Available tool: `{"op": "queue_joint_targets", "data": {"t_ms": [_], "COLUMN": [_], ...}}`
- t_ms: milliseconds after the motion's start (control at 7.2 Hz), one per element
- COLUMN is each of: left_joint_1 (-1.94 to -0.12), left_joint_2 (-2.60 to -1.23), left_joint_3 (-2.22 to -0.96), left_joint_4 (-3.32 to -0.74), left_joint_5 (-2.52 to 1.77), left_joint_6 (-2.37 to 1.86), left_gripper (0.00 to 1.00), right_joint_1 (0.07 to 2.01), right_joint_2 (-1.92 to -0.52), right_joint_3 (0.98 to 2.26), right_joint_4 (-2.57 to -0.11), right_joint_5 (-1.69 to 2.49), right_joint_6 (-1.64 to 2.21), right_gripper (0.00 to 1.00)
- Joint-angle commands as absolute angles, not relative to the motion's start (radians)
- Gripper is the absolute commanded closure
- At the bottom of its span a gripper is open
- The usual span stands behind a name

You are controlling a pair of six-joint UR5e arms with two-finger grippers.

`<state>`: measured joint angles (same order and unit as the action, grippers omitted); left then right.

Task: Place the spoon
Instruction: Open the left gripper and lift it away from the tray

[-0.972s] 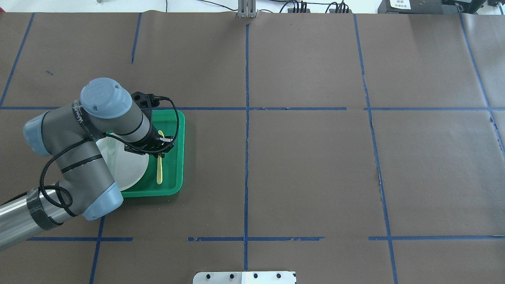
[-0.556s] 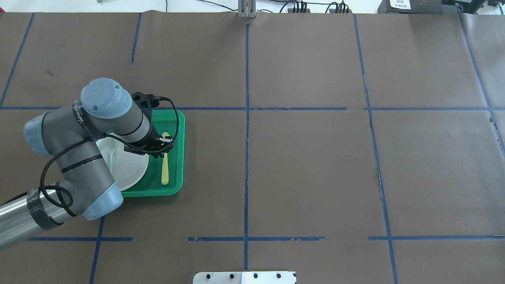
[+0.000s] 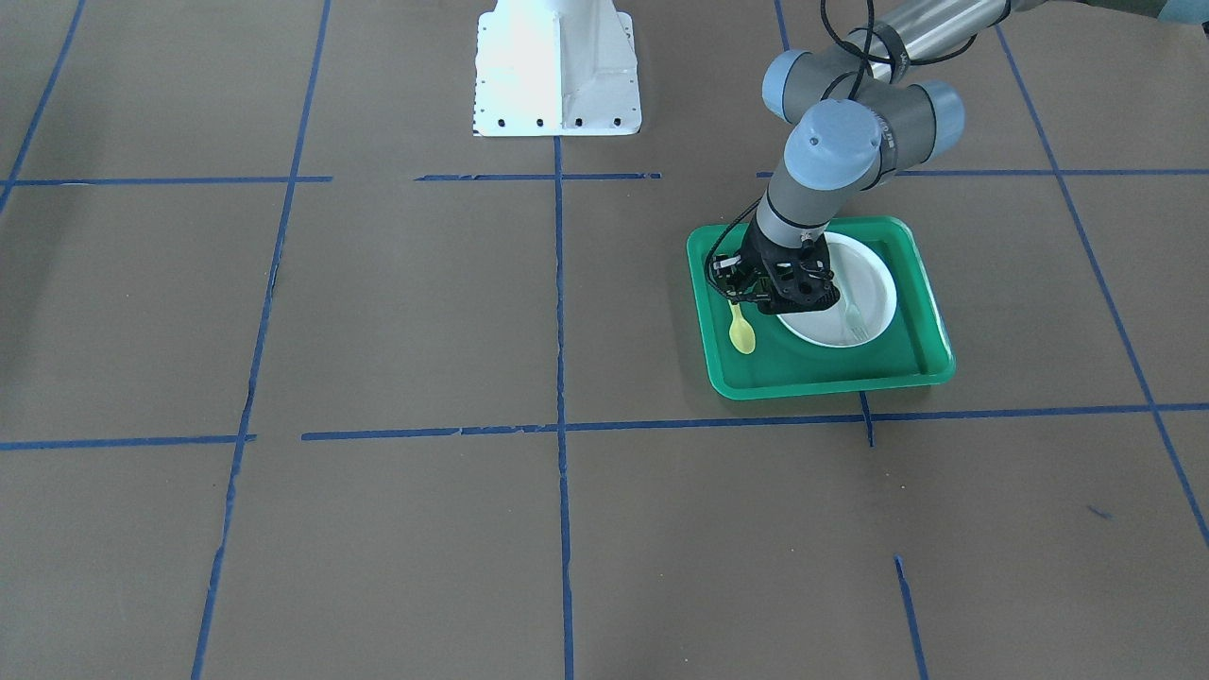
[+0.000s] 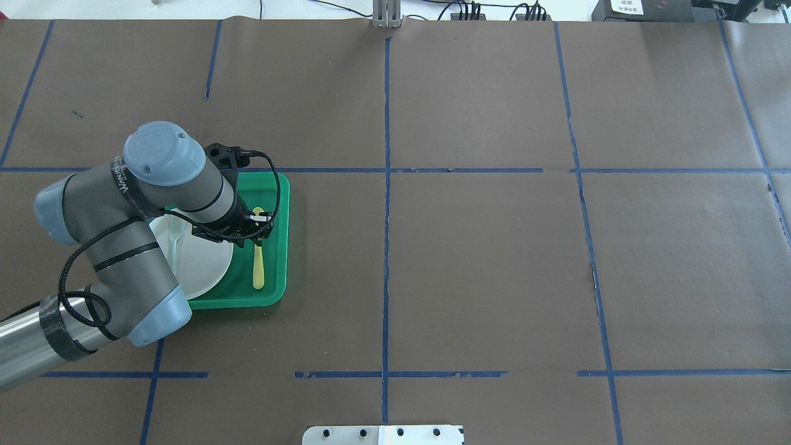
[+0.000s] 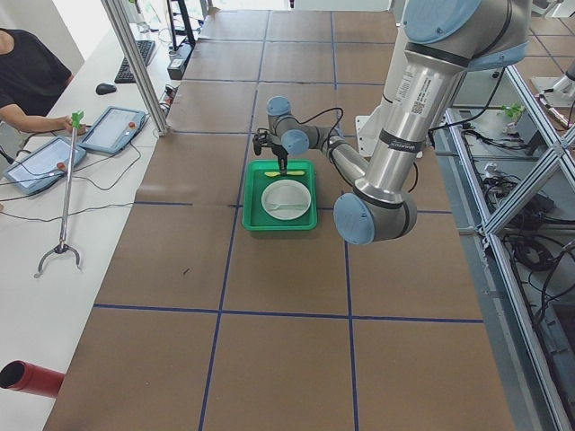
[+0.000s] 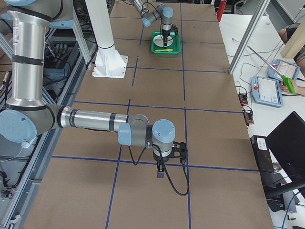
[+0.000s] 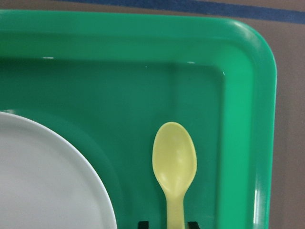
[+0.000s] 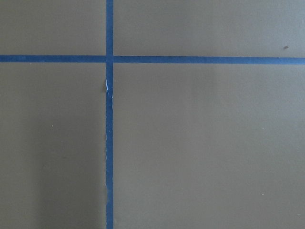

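- Spoon [image 7: 174, 162] — pale yellow, lying flat on the floor of the green tray [image 4: 283, 247], in the strip between the white plate [image 4: 204, 266] and the tray's side wall, apart from both.
- Bowl end points away from the robot. The handle runs back between the fingers of the left gripper [image 7: 167, 224].
- Left gripper sits low over the handle and is released: its fingertips [image 7: 142, 224] straddle the handle, with green showing on either side.
- Translucent fork [image 3: 853, 321] rests on the plate.
- Right gripper [image 6: 160, 170] is well apart down the table, over brown paper and blue tape [image 8: 109, 143] — cannot tell whether it is clenched or released.
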<state>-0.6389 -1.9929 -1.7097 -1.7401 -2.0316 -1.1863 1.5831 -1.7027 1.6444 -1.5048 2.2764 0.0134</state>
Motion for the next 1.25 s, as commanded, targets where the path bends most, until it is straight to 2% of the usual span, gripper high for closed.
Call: {"op": "queue_joint_targets", "data": {"t_ms": [0,278,556,1111], "left_joint_1": [-0.699,-0.741,-0.867,-1.087], "left_joint_2": [-1.984,-1.983,-1.977,-1.870], "left_joint_3": [-1.806,-1.896,-1.931,-1.925], "left_joint_4": [-1.702,-1.613,-1.608,-1.566], "left_joint_5": [-2.037,-2.039,-2.042,-2.072], "left_joint_6": [-1.175,-1.091,-1.054,-0.558], "left_gripper": [0.61,0.00,0.00,0.00], "right_joint_1": [1.583,1.583,1.583,1.583], "right_joint_2": [-1.703,-1.703,-1.703,-1.703], "right_joint_3": [1.644,1.644,1.644,1.644], "right_joint_4": [-1.505,-1.505,-1.505,-1.505], "right_joint_5": [2.276,2.276,2.276,2.276], "right_joint_6": [0.014,0.014,0.014,0.014], "right_gripper": [0.00,0.00,0.00,0.00]}}
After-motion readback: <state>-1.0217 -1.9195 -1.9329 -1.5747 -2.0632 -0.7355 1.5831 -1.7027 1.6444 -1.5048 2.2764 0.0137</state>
